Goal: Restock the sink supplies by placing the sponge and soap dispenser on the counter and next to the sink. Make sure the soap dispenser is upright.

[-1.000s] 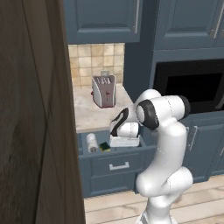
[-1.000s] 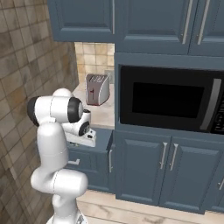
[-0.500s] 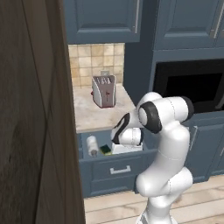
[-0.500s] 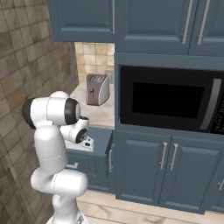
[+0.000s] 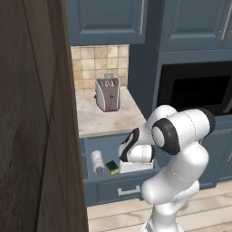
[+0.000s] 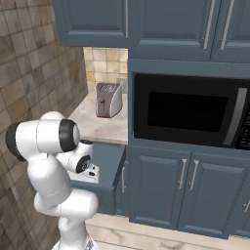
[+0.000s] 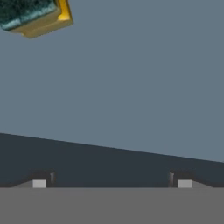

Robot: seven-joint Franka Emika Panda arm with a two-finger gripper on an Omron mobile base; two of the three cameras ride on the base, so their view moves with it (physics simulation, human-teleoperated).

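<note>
The pincer (image 7: 111,183) is positioned inside the open drawer (image 5: 118,186) below the bench (image 5: 103,118), and its two fingertips (image 7: 40,183) stand wide apart with nothing between them. In the hand view, the fingertips face the bare blue-grey drawer floor. The sponge (image 7: 36,15) lies at the upper left corner of that view, well apart from both fingertips, with its dark green scouring layer up and its yellow body showing at the edges. In the left base view, the sponge (image 5: 112,167) rests on the drawer floor just beside the soap dispenser (image 5: 97,162), which lies on its side, its dark pump top pointing toward the drawer front. Both items sit to the left of the arm's wrist in that view. The toaster (image 5: 107,94) stands upright on the bench near the tiled back wall. To the right of the bench, a black microwave (image 6: 190,112) is set into the dark blue cabinet run. In the right base view, the wrist hangs over the drawer's front corner.
</note>
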